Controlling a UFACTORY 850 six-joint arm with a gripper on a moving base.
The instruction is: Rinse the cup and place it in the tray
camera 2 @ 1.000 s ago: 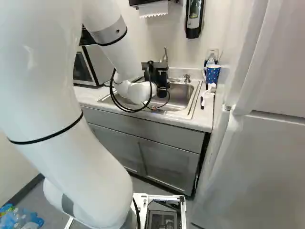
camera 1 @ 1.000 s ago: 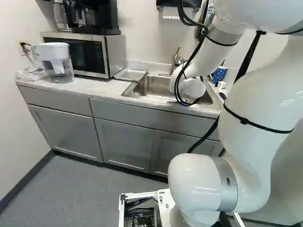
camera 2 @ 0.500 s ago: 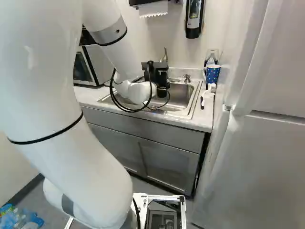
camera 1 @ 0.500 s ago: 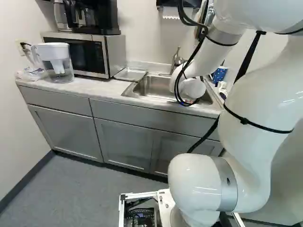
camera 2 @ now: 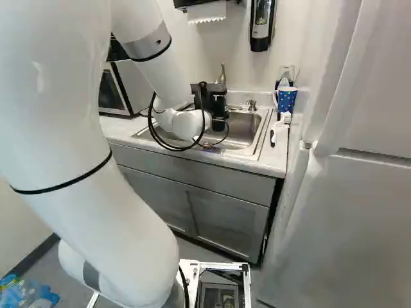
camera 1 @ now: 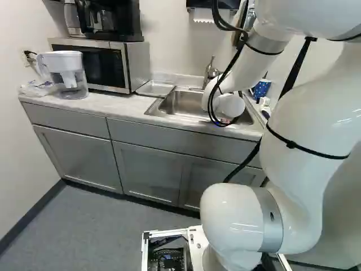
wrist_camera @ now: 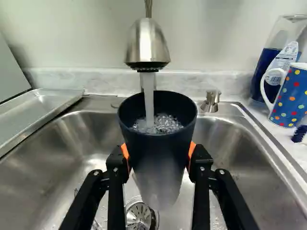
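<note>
The rinse is under way and the placing is all left to do. The cup [wrist_camera: 157,167] stands roughly upright over the sink [wrist_camera: 259,165], beneath the tap [wrist_camera: 147,43], and a stream of water [wrist_camera: 149,98] runs straight into its mouth. Bubbling water shows inside, below the rim.

The tool [wrist_camera: 158,152] is pinching the cup, one orange pad [wrist_camera: 125,152] against either side of its wall. The grip looks square, and the cup seems well supported. Past its foot the drain [wrist_camera: 139,215] shows at the bottom of the basin.

The tray [wrist_camera: 36,108] lies beside the sink, on the side away from the spotted mug [wrist_camera: 290,96] and next to the microwave [camera 1: 96,62] on the worktop [camera 1: 121,105]. The cup is apart from it, so that half of the task is untouched.

With the inside getting its water, the likely next step is to draw the cup out from under the tap and tip it over the basin to empty it. A full cup would be heavier and could slop or slip between wet pads, so a slow tilt seems wise. After that it needs carrying across to the tray, clear of the tap, setting down and letting go.
</note>
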